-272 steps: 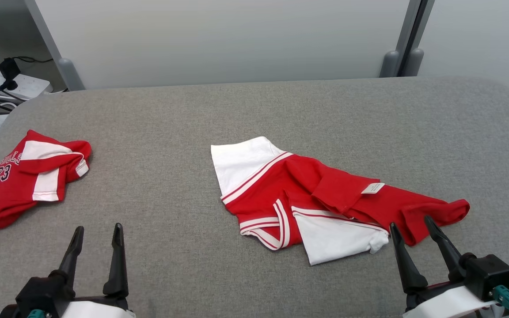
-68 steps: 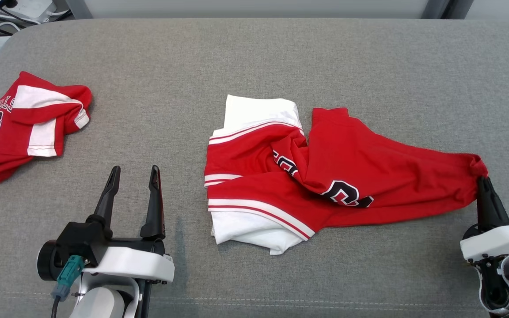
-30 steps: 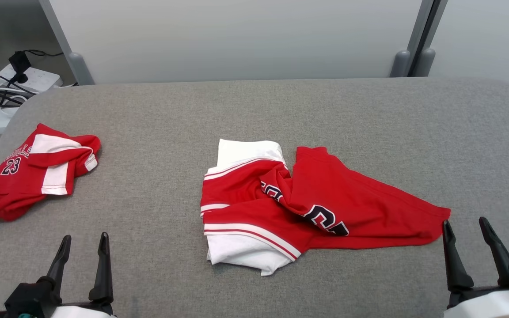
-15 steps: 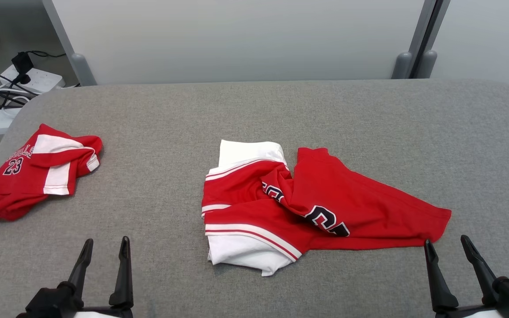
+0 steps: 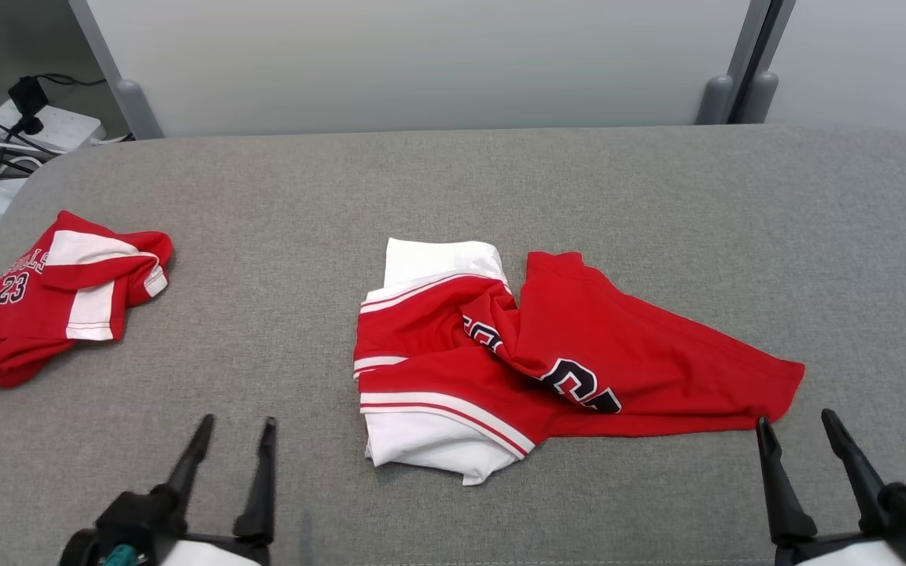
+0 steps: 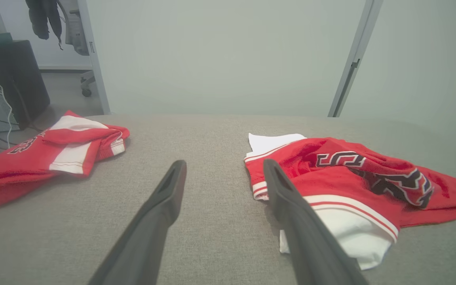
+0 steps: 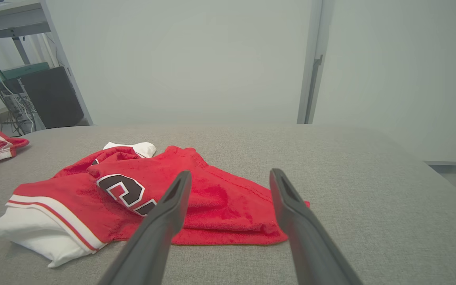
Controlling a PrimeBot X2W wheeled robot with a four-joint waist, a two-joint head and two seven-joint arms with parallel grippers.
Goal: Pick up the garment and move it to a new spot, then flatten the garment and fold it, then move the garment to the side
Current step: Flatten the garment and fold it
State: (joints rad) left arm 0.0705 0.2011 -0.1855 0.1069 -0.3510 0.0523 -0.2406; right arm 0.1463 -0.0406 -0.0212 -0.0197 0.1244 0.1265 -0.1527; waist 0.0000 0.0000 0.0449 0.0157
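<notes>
Grey bench [image 5: 657,196], crumpled red-and-white garment [image 5: 642,362] at its middle
Your left gripper [image 5: 238,420] and right gripper [image 5: 795,417] both stand wide and empty near the front edge; the right one's tips sit just short of the garment's right corner, and a second jersey [image 5: 28,330] lies by the left edge

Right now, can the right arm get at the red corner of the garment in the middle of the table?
Probably yes. The right gripper is open, close in front of the red right corner of the middle garment. Bare grey table lies between them; nothing blocks the way.
</notes>
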